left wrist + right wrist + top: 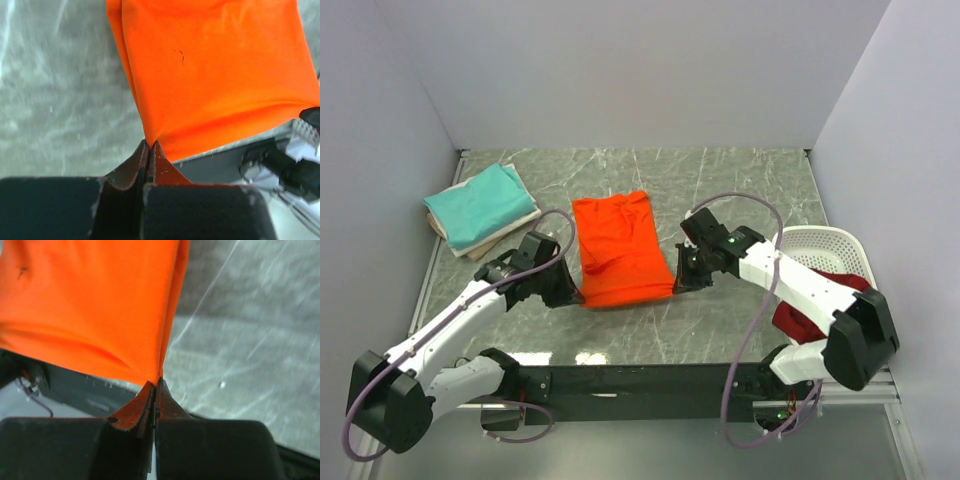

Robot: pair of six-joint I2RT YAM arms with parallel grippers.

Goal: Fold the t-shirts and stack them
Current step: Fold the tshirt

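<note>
The bright orange t-shirt [617, 250] lies partly folded in the middle of the table, its near edge lifted. My left gripper [574, 290] is shut on its near left corner [152, 140]. My right gripper [677, 283] is shut on its near right corner [159, 375]. The cloth stretches taut between both grippers in the left wrist view [215, 70] and the right wrist view [90, 305]. A folded teal t-shirt [480, 203] lies on a folded cream one [490, 243] at the far left. A dark red t-shirt [805, 318] hangs out of the basket.
A white perforated basket [825, 245] stands at the right edge, beside my right arm. The grey marble table [720, 190] is walled on the left, back and right. A black rail [640, 380] runs along the near edge.
</note>
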